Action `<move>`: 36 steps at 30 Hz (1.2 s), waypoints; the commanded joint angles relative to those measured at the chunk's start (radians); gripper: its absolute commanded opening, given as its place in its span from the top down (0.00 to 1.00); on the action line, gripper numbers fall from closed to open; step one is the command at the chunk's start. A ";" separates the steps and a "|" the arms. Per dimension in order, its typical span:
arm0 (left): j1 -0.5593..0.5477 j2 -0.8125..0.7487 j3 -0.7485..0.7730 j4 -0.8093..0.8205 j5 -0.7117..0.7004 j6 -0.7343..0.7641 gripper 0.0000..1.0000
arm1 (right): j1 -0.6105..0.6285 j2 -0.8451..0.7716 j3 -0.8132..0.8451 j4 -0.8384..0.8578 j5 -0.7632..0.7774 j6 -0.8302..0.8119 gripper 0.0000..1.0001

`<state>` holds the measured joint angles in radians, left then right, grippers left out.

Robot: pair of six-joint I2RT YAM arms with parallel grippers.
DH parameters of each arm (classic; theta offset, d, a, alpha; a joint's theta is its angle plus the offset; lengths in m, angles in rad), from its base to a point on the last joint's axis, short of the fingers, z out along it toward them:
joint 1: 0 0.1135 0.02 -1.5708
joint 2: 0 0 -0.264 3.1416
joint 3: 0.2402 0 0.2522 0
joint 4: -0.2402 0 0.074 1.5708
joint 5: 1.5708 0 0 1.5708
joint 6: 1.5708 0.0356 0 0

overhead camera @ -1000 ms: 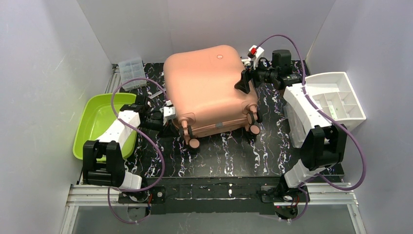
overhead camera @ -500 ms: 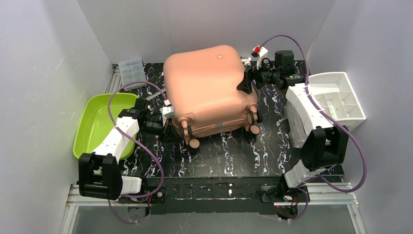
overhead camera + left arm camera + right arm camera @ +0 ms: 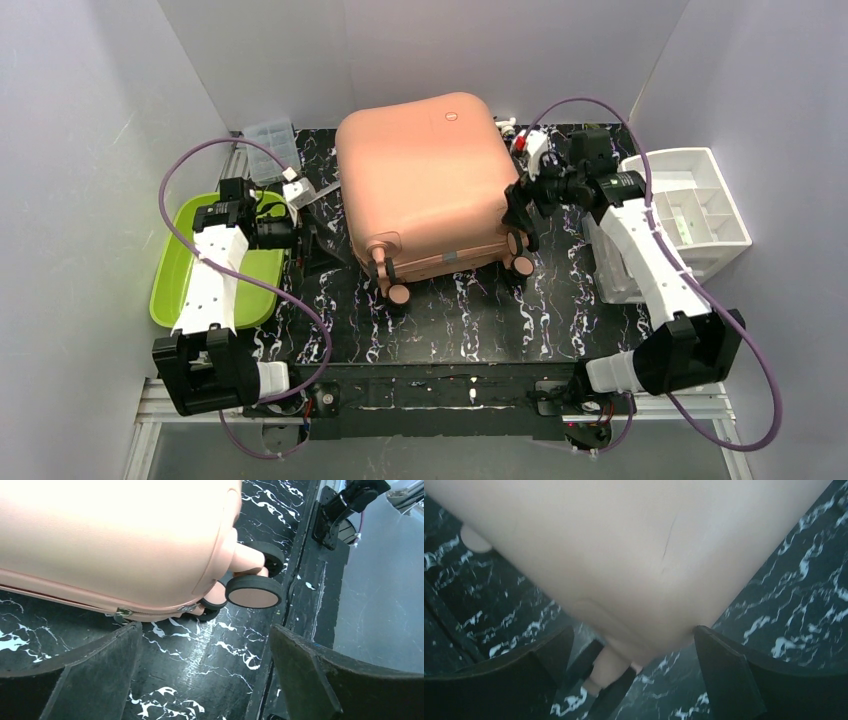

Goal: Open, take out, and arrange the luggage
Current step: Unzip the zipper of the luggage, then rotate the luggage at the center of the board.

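Observation:
The salmon-pink luggage (image 3: 425,185) lies shut on the black marbled table, its wheels toward the near edge. My left gripper (image 3: 320,245) stands open just left of the front-left corner, apart from the shell. In the left wrist view the luggage (image 3: 110,540), its zip pulls (image 3: 122,612) and a wheel (image 3: 252,591) lie ahead of the left gripper (image 3: 205,675), which holds nothing. My right gripper (image 3: 518,212) is open at the luggage's right side near the front. In the right wrist view the luggage's rounded corner (image 3: 634,555) and a wheel (image 3: 609,675) sit between the fingers of the right gripper (image 3: 631,675).
A lime-green tray (image 3: 180,270) lies at the left edge under the left arm. A white divided organizer (image 3: 735,215) stands at the right edge. A small clear box (image 3: 270,145) sits at the back left.
The left gripper has opened and drawn back to the left, away from the luggage's front-left corner. The right gripper slid from the middle of the luggage's right side toward the front-right corner.

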<state>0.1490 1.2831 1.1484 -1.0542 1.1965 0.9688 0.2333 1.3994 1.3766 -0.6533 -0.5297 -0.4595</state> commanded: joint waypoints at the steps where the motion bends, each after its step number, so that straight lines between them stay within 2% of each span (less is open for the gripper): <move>1: 0.009 -0.012 -0.027 0.173 -0.009 -0.203 0.02 | 0.009 -0.072 -0.098 -0.215 0.140 -0.110 0.00; 3: 0.009 -0.025 -0.081 0.327 -0.046 -0.334 0.02 | 0.019 -0.115 -0.160 -0.202 0.175 -0.103 0.00; 6: 0.008 -0.024 -0.136 0.446 -0.087 -0.416 0.02 | 0.038 -0.164 -0.245 -0.141 0.274 -0.071 0.00; 14: -0.038 0.024 -0.197 0.478 -0.120 -0.407 0.02 | 0.051 -0.174 -0.266 0.004 0.389 0.007 0.00; 21: -0.126 0.062 -0.232 0.567 -0.263 -0.461 0.05 | 0.052 -0.034 -0.177 0.156 0.595 0.109 0.00; 31: -0.131 0.056 -0.245 0.576 -0.199 -0.479 0.06 | 0.052 0.179 -0.012 0.258 0.848 0.160 0.00; 36: -0.134 0.041 -0.236 0.573 -0.172 -0.477 0.06 | 0.048 0.329 0.152 0.235 0.961 0.168 0.00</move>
<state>0.0219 1.3624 0.9222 -0.4717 0.9691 0.4931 0.2882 1.5917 1.3968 -0.6392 0.2546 -0.3729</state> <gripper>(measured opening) 0.938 1.014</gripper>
